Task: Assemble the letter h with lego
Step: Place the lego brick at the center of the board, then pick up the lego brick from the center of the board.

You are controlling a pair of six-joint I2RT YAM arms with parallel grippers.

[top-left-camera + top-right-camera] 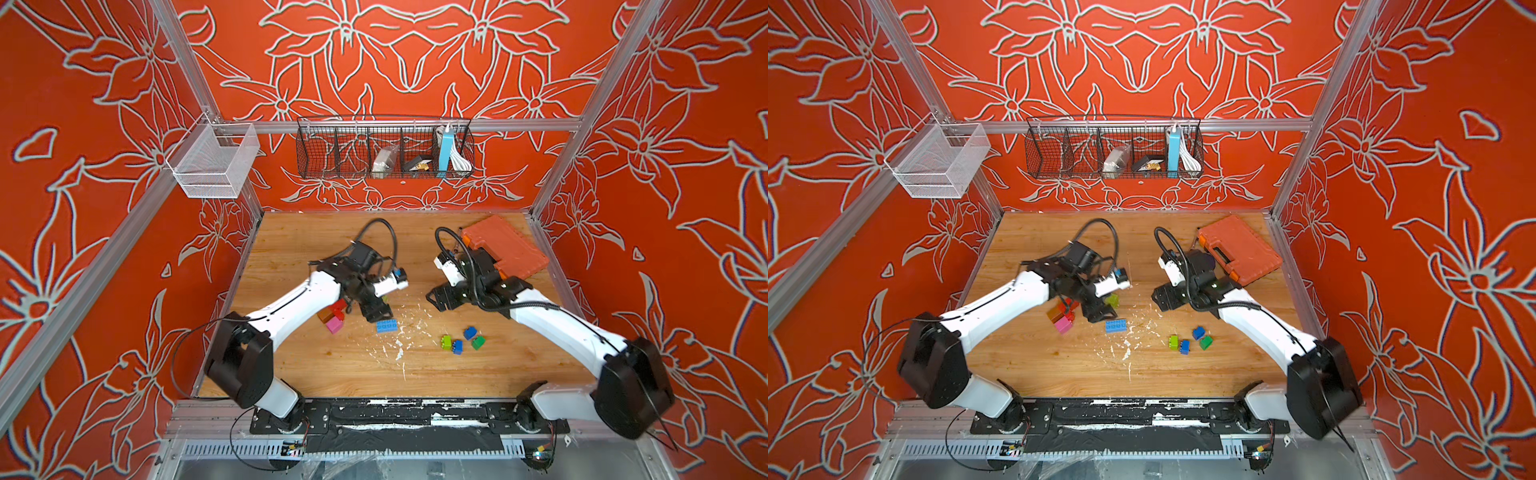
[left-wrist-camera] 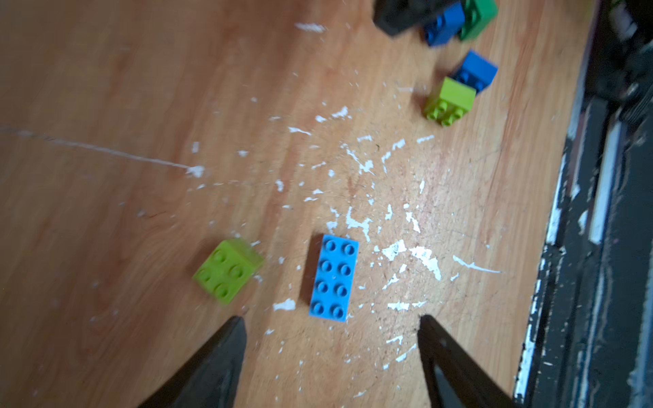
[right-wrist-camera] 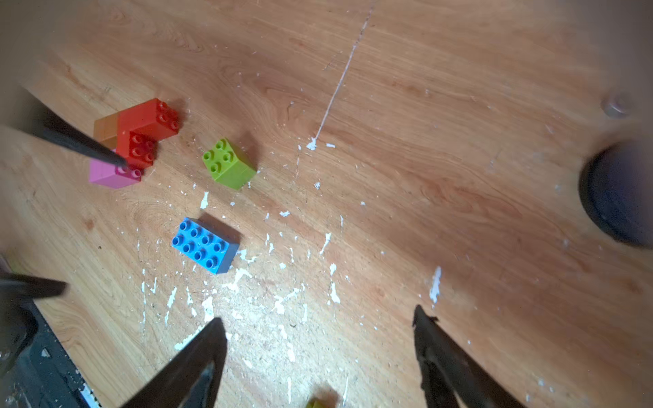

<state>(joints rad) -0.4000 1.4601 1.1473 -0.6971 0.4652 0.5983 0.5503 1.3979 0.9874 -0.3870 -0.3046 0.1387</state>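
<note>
Started build (image 3: 146, 122): red, brown and pink bricks joined, lying left of centre on the table (image 1: 332, 374). By my reading it is no h yet.
Step in hand: likely a pick by the left gripper (image 1: 376, 312) to feed that build. I cannot tell whether it aims at the lime cube (image 2: 228, 270) or the long blue brick (image 2: 334, 277).
Doing it well: turn the wrist so the fingers meet the brick's flat side walls, not its studs. Come straight down with the brick centred, and close only once both fingers are level with its walls. The two bricks lie just beside each other, so keep the outer finger from nudging the neighbour.
Left arm pose: reaches from the near-left base toward the middle, with the wrist bent down over the long blue brick's far edge.
Left fingers: apart, with nothing between them.
Right gripper (image 1: 434, 297): hangs over bare wood right of centre, with its fingers wide apart and empty.
Loose bricks (image 1: 457, 346): one lime, two blue and one dark green, bunched on the near side of the right gripper.
Right arm pose: stretches from the near-right base toward the middle, with the wrist angled down.
Tool case (image 1: 507, 249): at the far right, well apart from the lego.
</note>
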